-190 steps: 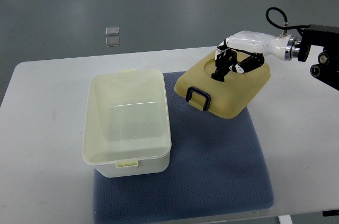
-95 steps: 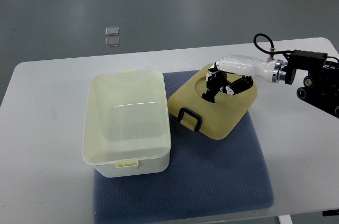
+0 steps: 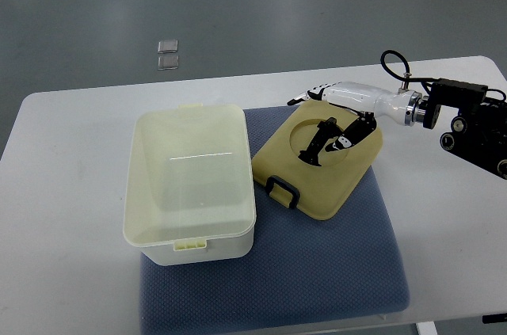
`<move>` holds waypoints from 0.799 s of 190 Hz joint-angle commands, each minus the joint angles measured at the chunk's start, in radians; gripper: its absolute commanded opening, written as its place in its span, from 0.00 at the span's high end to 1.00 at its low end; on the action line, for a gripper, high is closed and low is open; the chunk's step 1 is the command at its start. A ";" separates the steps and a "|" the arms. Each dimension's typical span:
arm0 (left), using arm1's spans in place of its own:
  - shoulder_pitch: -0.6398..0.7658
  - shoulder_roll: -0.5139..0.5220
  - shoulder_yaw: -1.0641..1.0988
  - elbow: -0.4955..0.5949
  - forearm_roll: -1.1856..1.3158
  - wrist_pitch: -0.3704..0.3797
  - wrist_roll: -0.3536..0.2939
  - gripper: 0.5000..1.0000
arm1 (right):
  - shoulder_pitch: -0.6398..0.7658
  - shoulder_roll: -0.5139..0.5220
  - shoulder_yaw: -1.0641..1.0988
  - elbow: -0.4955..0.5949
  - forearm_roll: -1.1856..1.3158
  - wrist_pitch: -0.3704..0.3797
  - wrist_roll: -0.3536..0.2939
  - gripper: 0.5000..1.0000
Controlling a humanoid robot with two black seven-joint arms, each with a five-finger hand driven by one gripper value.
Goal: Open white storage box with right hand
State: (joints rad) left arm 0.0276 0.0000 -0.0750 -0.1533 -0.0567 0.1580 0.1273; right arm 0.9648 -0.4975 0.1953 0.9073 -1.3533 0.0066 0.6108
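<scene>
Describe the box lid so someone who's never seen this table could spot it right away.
On the white table lies a blue mat, with an open white storage box on its left part. The lid lies just right of that box, under the right hand. It is the flat yellowish piece with a round recess and a dark handle at its near edge.

**Box open, lid beside it on the mat**

The storage box [image 3: 190, 184] sits at the table's [image 3: 71, 192] centre-left, on the mat's left part. The lid [image 3: 321, 162] lies at the box's three o'clock, just beside it, on the mat's far part, with its latch handle [image 3: 282, 191] at the lid's seven o'clock. The right hand [image 3: 333, 117] reaches in from three o'clock over the lid's far half, fingers [image 3: 319, 142] on its round recess. Two small square tiles [image 3: 167, 55] lie on the floor at the box's twelve o'clock, beyond the table.
</scene>
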 commanded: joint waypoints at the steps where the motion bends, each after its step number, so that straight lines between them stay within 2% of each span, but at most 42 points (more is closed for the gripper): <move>1: 0.000 0.000 0.001 0.000 0.000 0.000 0.000 0.00 | 0.008 -0.004 0.029 0.001 0.075 0.004 0.000 0.15; 16: 0.000 0.000 0.000 0.000 0.000 0.000 0.000 0.00 | 0.008 -0.007 0.095 0.001 0.155 0.018 0.000 0.14; 42: 0.000 0.000 0.001 0.000 0.000 0.000 0.000 0.00 | -0.003 -0.007 0.279 -0.008 0.396 0.134 0.000 0.14; 54: 0.000 0.000 0.001 0.000 0.000 0.000 0.000 0.00 | -0.018 -0.003 0.320 -0.025 0.554 0.151 0.000 0.14; 81: 0.000 0.000 0.000 0.000 0.000 0.000 0.000 0.00 | -0.072 0.019 0.328 -0.074 0.933 0.148 0.000 0.14; 95: 0.000 0.000 0.000 0.000 0.000 0.000 0.000 0.00 | -0.107 0.054 0.328 -0.091 1.114 0.118 0.000 0.14; 106: 0.000 0.000 0.000 0.000 0.000 0.000 0.000 0.00 | -0.138 0.088 0.326 -0.111 1.229 0.064 -0.052 0.14; 131: 0.000 0.000 0.000 0.000 0.000 0.000 0.000 0.00 | -0.184 0.149 0.332 -0.153 1.336 0.039 -0.115 0.14; 152: 0.000 0.000 0.000 0.001 0.000 0.000 0.000 0.00 | -0.210 0.188 0.323 -0.151 1.333 0.070 -0.146 0.14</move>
State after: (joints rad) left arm 0.0276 0.0000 -0.0750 -0.1533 -0.0568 0.1580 0.1273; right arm 0.7755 -0.3391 0.5266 0.7577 -0.0262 0.0507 0.4909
